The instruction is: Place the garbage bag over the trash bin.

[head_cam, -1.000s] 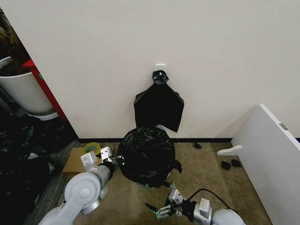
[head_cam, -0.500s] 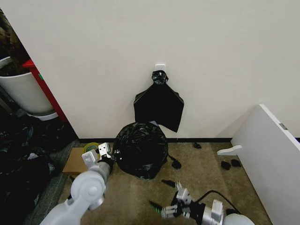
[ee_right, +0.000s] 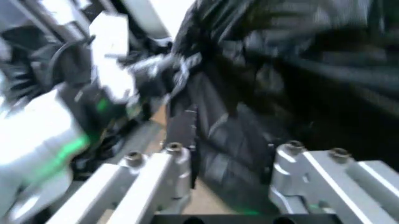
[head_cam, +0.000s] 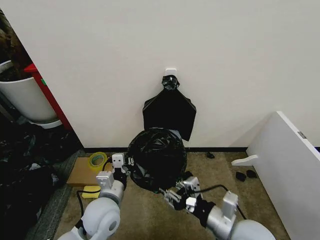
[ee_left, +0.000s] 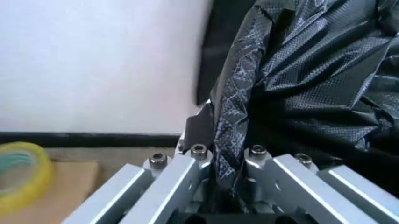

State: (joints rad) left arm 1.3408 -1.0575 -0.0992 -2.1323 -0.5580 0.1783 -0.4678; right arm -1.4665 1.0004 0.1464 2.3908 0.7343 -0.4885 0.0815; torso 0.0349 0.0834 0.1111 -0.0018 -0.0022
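Note:
The glossy black garbage bag (head_cam: pixel 156 157) is draped over a round shape on the floor by the wall; the trash bin is hidden beneath it. My left gripper (head_cam: pixel 125 168) is at the bag's left side. In the left wrist view a crinkled fold of the garbage bag (ee_left: pixel 293 70) runs down between the left gripper's (ee_left: pixel 224 161) fingers, which are shut on it. My right gripper (head_cam: pixel 176 192) sits low at the bag's front right. In the right wrist view the right gripper (ee_right: pixel 234 154) is closing, its fingers nearly shut with a fold of the garbage bag (ee_right: pixel 281 84) between them.
A flat black bundle of bags (head_cam: pixel 169 112) hangs from a wall hook above the bin. A yellow tape roll (head_cam: pixel 98 159) lies on a cardboard piece (head_cam: pixel 80 173) at left. A white tub (head_cam: pixel 25 97) stands far left, and a white panel (head_cam: pixel 287 165) leans at right.
My right gripper has come up from the near floor to the bag's lower front right. The left gripper has shifted slightly right with the bag, which now stands taller.

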